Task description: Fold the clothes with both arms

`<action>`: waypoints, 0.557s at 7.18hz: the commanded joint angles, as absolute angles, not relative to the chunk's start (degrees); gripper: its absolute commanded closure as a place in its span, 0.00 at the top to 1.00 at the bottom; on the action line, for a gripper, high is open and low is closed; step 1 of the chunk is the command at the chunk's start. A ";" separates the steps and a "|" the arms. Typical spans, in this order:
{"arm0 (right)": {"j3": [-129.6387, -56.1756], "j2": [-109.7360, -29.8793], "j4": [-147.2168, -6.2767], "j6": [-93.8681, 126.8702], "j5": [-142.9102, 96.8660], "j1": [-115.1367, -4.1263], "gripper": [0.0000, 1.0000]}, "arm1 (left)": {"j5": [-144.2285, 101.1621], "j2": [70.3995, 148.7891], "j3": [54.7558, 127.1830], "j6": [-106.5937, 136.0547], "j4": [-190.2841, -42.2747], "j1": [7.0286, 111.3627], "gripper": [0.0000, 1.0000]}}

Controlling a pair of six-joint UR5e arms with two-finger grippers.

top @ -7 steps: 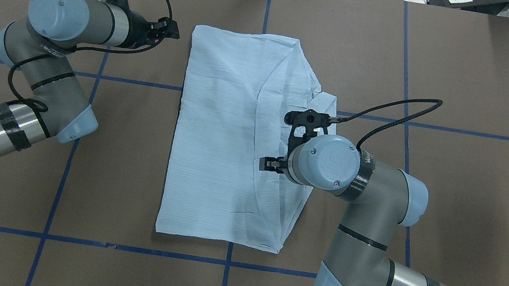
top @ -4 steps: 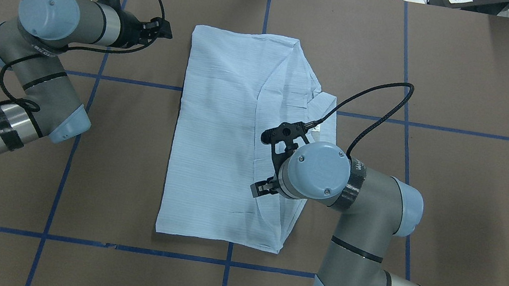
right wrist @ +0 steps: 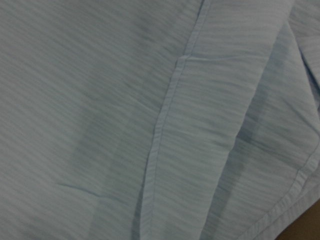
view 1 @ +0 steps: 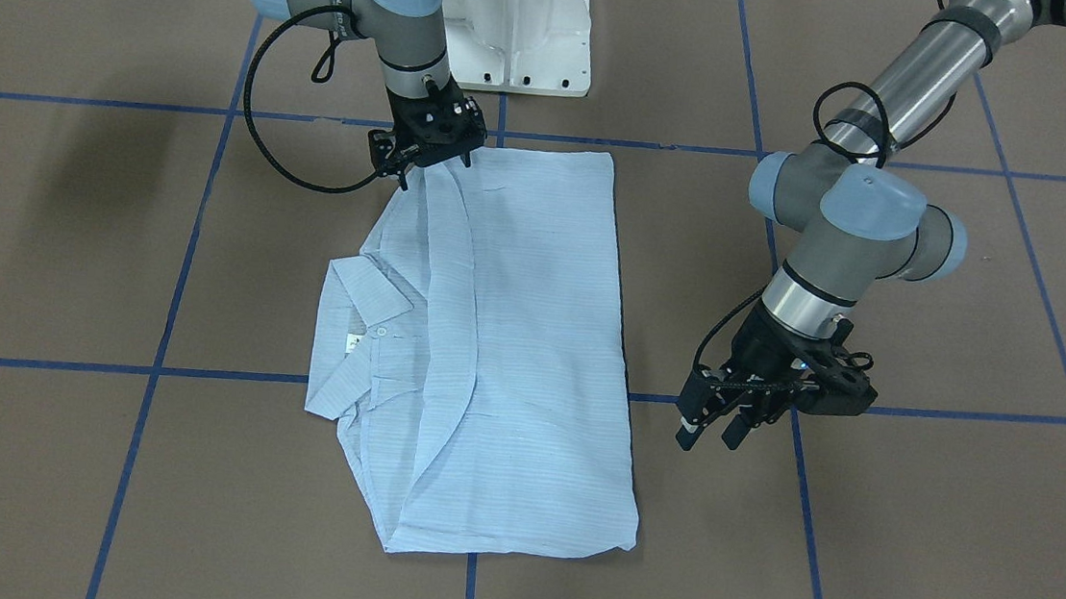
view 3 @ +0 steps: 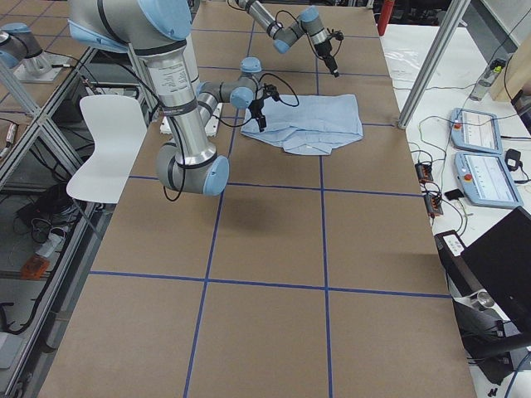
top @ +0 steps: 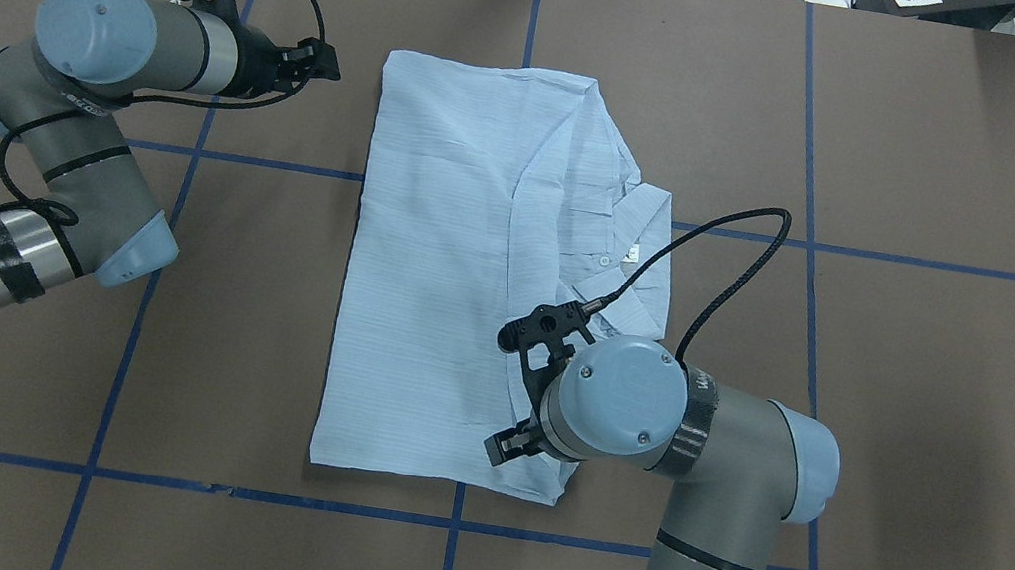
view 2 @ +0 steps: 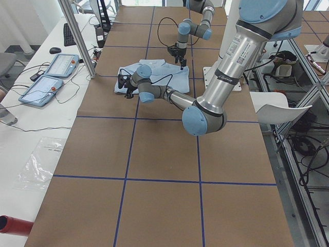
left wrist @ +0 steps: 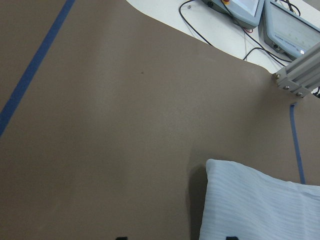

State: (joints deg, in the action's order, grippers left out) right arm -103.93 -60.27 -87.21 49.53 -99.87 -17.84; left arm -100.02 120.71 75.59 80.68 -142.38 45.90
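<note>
1. Since a second ago the right gripper (top: 512, 444) had travelled along the shirt (top: 430, 263) from its middle to the corner nearest the robot. The left gripper (top: 325, 62) had drawn back slightly from the far left edge.
2. Judgement: the right arm was lining up on a hem corner for the next fold. The left arm was not yet placed on its own corner, so no two-arm lift looked ready.
3. Right gripper: in the front-facing view its jaws stood apart over the cloth edge, with no fabric seen pinched between them. The right wrist camera showed only striped cloth and a seam close up, with no fingers in shot.
4. Left gripper (view 1: 712, 438): jaws parted and holding nothing. It hung over bare brown table (top: 905, 385), just beside the shirt's long edge but not touching it. Its wrist camera caught one shirt corner at the lower right of its view.
5. Shirt position: flat at the middle of the table, between the two arms, with its long axis running away from the robot.
6. Shirt form: a long rectangle, already part-folded, with one side panel laid over the middle along a curved edge.
7. The collar (view 1: 365, 290) stuck out on the robot's right side, with a white button (view 1: 382, 332) and the neck label (view 1: 351, 344) showing. The surface was mostly smooth with a few shallow creases.
</note>
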 commanded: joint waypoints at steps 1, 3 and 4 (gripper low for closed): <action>-104.24 -60.73 -88.86 48.35 -100.02 -17.31 1.00 | -100.02 120.67 75.59 80.77 -142.38 45.88 0.72; -104.24 -61.17 -88.86 48.25 -100.02 -17.31 1.00 | -100.02 120.67 75.67 80.68 -142.38 45.88 0.72; -104.24 -61.78 -88.94 48.25 -99.93 -17.49 1.00 | -100.02 120.67 75.59 80.68 -142.38 45.88 0.72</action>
